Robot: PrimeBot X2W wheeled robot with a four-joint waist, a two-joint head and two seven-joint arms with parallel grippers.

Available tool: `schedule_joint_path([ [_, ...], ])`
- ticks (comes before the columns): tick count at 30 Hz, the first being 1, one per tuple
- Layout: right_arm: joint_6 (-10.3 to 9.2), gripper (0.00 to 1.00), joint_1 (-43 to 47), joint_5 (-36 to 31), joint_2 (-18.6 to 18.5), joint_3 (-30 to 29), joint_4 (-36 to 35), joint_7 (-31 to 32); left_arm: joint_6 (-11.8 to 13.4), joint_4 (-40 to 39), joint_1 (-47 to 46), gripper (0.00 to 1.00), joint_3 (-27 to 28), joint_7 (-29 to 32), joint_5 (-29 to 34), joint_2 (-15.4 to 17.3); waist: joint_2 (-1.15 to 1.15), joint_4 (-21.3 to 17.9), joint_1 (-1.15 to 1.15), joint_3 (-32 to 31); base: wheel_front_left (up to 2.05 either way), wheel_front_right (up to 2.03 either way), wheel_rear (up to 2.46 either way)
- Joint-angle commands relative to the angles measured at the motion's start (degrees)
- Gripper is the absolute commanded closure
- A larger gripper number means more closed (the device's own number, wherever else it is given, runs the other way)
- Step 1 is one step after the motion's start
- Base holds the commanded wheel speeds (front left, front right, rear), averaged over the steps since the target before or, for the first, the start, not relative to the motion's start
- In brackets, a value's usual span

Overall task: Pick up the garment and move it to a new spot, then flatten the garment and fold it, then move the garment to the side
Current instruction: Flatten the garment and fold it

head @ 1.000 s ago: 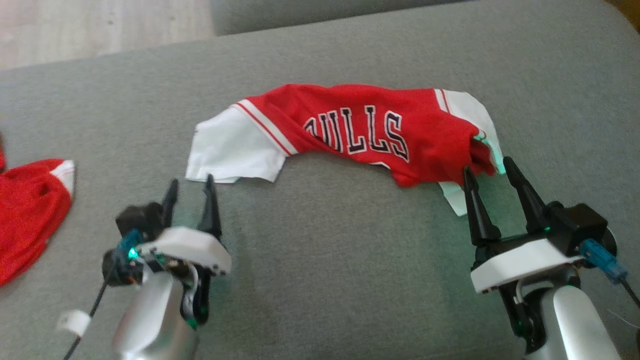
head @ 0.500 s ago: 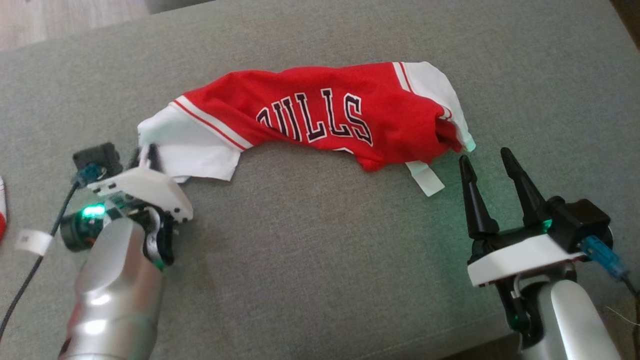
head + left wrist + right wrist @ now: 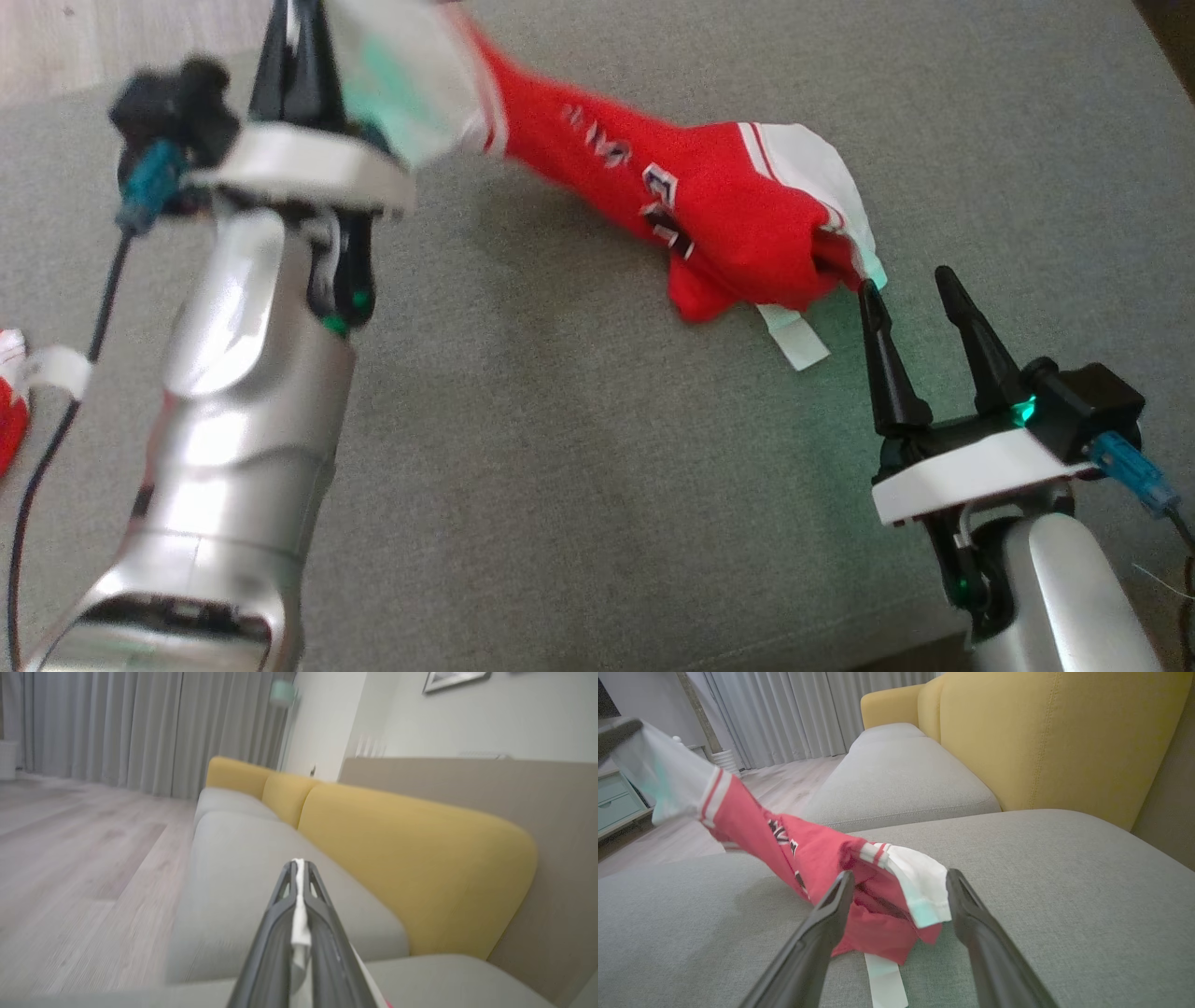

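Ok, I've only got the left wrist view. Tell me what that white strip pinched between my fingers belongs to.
Observer: It is the white sleeve of a red Bulls jersey. The left gripper holds it up off the grey sofa seat.
Operator: Give me the other end.
Observer: It lies bunched on the seat, its other white sleeve just in front of the right gripper.
Operator: Report that gripper.
Observer: Open, gripping nothing.
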Motion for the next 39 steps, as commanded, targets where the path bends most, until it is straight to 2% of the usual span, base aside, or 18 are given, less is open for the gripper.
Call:
schedule_joint_path([
  [1,0.43,0.00,-1.61,0.40,-0.25,1.24,-1.69,-0.57,-0.34,-3.22,-3.13,1.00,0.77,-1.02,0.01,0.96,0.00,0.25,-0.01,-0.59,0.00,0.00,0.00],
  [2,0.43,0.00,-1.61,0.40,-0.25,1.24,-1.69,-0.57,-0.34,-3.22,-3.13,1.00,0.77,-1.02,0.01,0.96,0.00,0.25,-0.01,-0.59,0.00,0.00,0.00],
  [5,0.43,0.00,-1.49,0.54,-0.25,0.94,-1.71,-0.64,-2.61,-7.70,-7.04,1.00,0.39,-1.53,-1.43,0.83,0.00,0.76,-0.01,-1.74,0.00,0.00,0.00],
  [10,0.43,0.00,-0.85,1.07,-0.25,0.65,-1.53,-0.94,-3.92,-13.09,-10.17,1.00,-0.18,-1.16,-2.04,3.02,0.00,1.54,-0.01,-3.24,0.00,0.00,0.00],
  [16,0.43,0.00,0.03,1.88,-0.25,0.81,-1.04,-1.39,-3.58,-22.45,-12.93,1.00,-0.77,0.89,-1.02,5.61,0.00,2.80,-0.01,-4.70,0.00,0.00,0.00],
  [20,0.43,0.00,-0.11,2.24,-0.25,1.05,-0.74,-1.76,-3.39,-25.37,-11.32,1.00,-2.42,2.74,-2.82,3.63,0.00,3.32,-0.01,-4.55,0.00,0.00,0.00],
  [24,0.43,0.00,-0.59,2.46,-0.25,1.41,-0.48,-1.94,-3.60,-22.80,-6.26,1.00,-7.76,3.30,-4.40,1.44,0.00,3.60,-0.01,-3.64,0.00,0.00,0.00],
  [29,0.43,0.00,-1.76,2.70,-0.25,2.51,-0.18,-2.15,-3.95,-14.35,-0.29,1.00,-16.09,1.34,-6.30,0.51,0.00,2.75,-0.01,-2.26,0.00,0.00,0.00],
  [35,0.43,0.00,-2.28,2.79,-0.25,2.71,0.66,-2.43,-4.25,-11.00,3.17,1.00,-26.25,-1.17,-14.21,0.42,0.00,2.16,-0.01,-1.83,0.00,0.00,0.00],
  [36,0.43,0.00,-2.25,2.79,-0.25,2.57,0.82,-2.44,-4.30,-11.06,3.38,0.52,-27.64,-1.36,-15.20,0.42,0.00,2.25,-0.01,-1.94,0.00,0.00,0.00],
  [37,0.43,0.00,-2.19,2.80,-0.25,2.38,0.98,-2.47,-4.36,-11.24,3.60,0.00,-28.87,-1.51,-16.42,0.42,0.00,2.43,-0.01,-2.14,0.00,0.00,0.00],
  [39,0.43,0.00,-2.00,2.77,-0.25,2.02,1.21,-2.49,-4.44,-11.78,4.09,0.00,-30.86,-1.69,-18.47,0.41,0.00,2.91,-0.01,-2.67,0.00,0.00,0.00],
])
